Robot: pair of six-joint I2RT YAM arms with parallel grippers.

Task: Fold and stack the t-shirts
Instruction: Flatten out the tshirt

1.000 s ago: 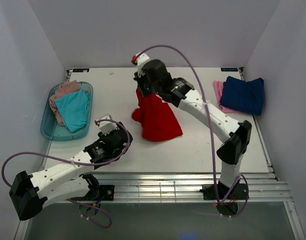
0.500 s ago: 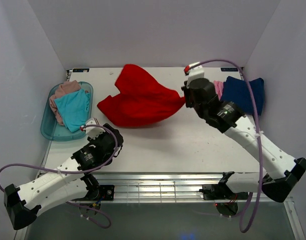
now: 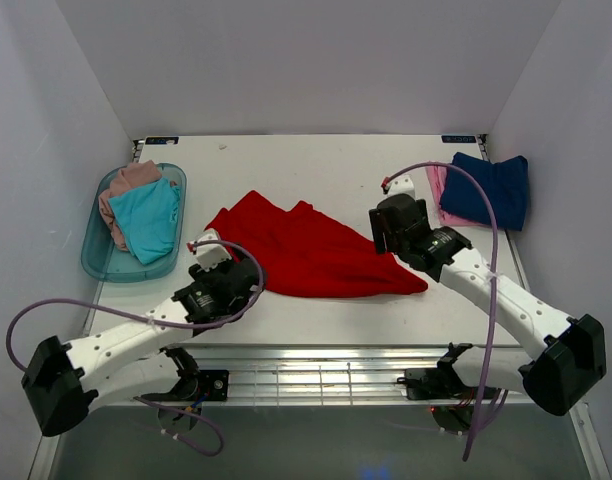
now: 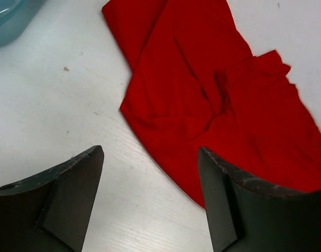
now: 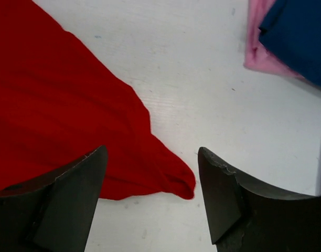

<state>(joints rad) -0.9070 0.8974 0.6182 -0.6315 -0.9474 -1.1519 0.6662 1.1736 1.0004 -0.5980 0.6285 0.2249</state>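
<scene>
Sees the red t-shirt (image 3: pixel 306 255) spread loose across the middle of the table (image 3: pixel 316 160), left hem rumpled, right end tapering to a point. Finds the left gripper (image 4: pixel 150 152) at that rumpled hem, fingers apart, gripping nothing. Finds the right gripper (image 5: pixel 151 153) above the pointed tip, fingers apart too, nothing between them. Notes the navy t-shirt (image 3: pixel 491 190) atop the light pink t-shirt (image 3: pixel 436 182) at the far right corner. Notes the turquoise t-shirt (image 3: pixel 146 220) and dusty pink-beige t-shirt (image 3: pixel 131 178) in the tub (image 3: pixel 96 262) by the left edge. Counts bare tabletop along the far edge and between red cloth and stack.
</scene>
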